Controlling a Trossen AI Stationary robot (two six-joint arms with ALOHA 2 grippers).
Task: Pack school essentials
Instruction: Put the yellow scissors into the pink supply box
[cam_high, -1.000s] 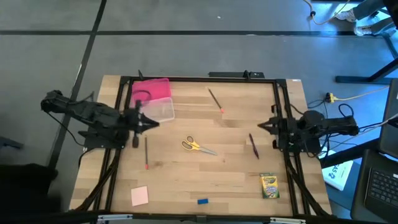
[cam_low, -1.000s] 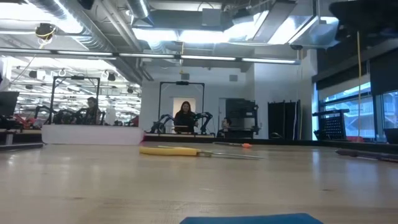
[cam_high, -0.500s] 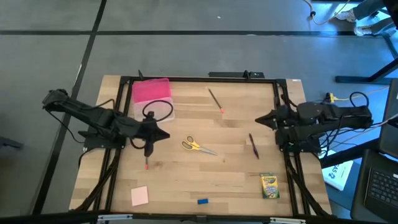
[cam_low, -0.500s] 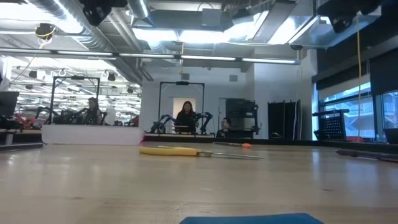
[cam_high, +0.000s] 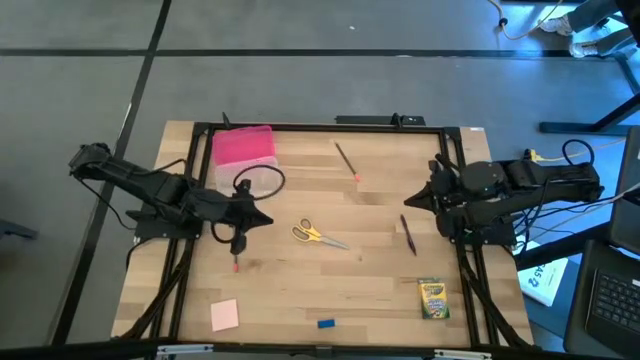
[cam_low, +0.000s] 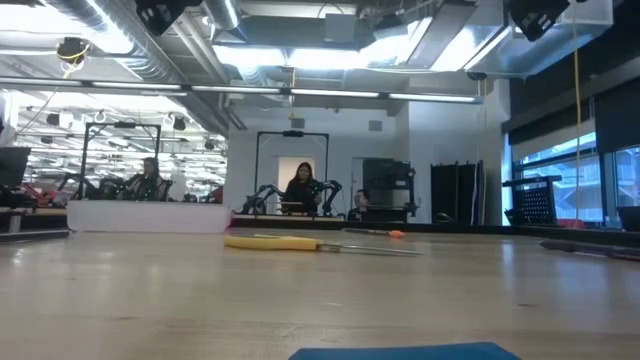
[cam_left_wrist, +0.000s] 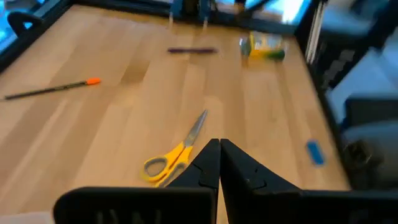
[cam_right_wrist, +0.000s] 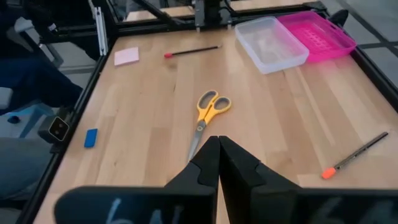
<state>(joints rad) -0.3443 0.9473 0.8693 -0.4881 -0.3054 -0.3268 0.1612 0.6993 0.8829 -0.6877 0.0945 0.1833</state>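
Left hand (cam_high: 268, 219): fingers together, empty, above the worktop (cam_high: 370, 280) beside the clear box (cam_high: 258, 178).
Right hand (cam_high: 408, 199): fingers together, empty, above the worktop's right side, near the pen.
Scissors (cam_high: 318, 235): one pair, yellow-handled, mid-worktop.
Pencils: two; one (cam_high: 346, 160) toward the far edge, one (cam_high: 234, 247) under the left hand.
Dark red pen (cam_high: 408, 234): one, right of the scissors.
Crayon box (cam_high: 433, 298): one, near right corner.
Pink notepad (cam_high: 224, 314): one, near left corner.
Blue eraser (cam_high: 326, 323): one, near edge.

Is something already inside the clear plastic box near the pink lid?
The clear plastic box looks empty in the right wrist view; from above, the left arm covers part of it.
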